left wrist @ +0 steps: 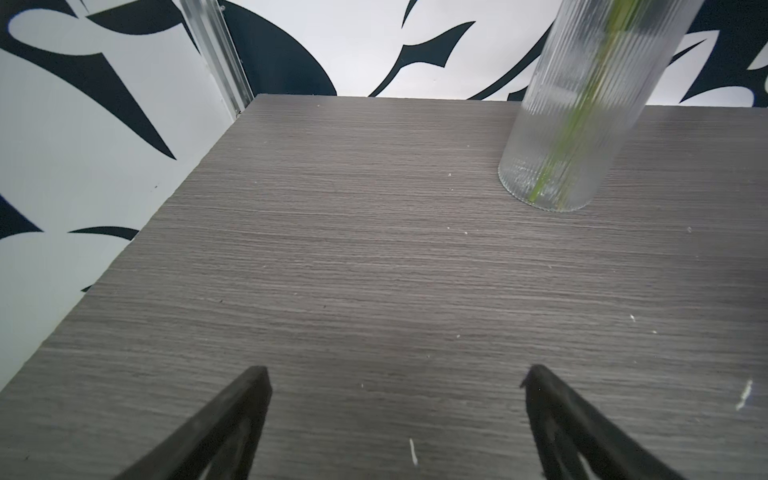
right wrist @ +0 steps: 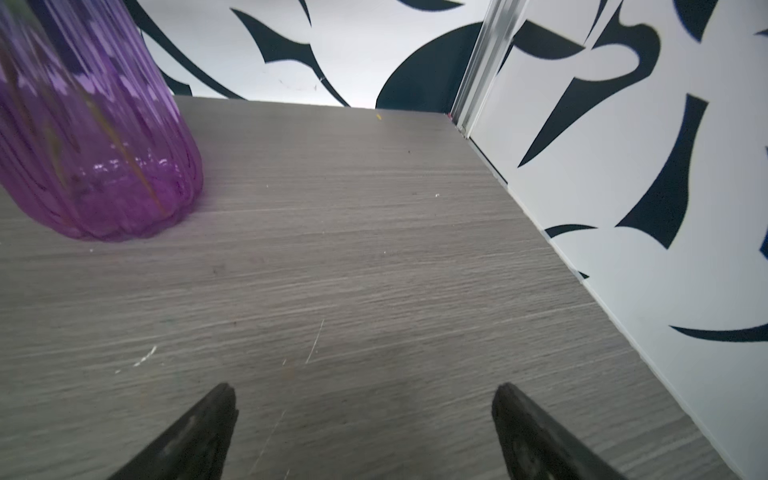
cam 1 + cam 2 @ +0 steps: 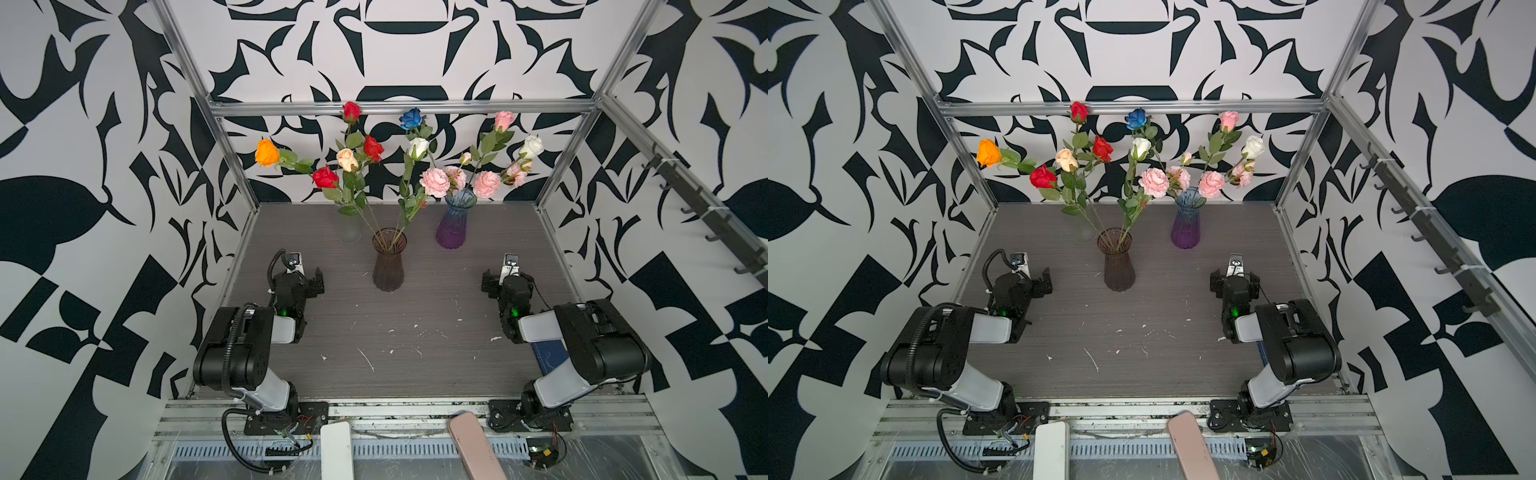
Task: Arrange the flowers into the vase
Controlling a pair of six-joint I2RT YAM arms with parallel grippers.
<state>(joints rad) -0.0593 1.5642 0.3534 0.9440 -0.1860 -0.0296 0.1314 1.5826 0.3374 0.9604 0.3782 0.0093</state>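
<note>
Many flowers (image 3: 434,181) in both top views only, left fingers (image 1: 232,415), right fingers (image 2: 199,432) spread

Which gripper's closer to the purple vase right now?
Right. The right gripper sits open just in front of the purple vase, slightly to its right; the left gripper is far over, beyond the brown vase.

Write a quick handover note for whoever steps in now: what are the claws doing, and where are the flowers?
Grippers: the left gripper and the right gripper are both open and empty, one at each side of the table.
Things: the flowers all stand in three vases: a brown vase in the middle, a clear vase rear left, and a purple vase rear right with the pink blooms.
Done: no flower lies on the table.
Left: seemingly nothing.
</note>
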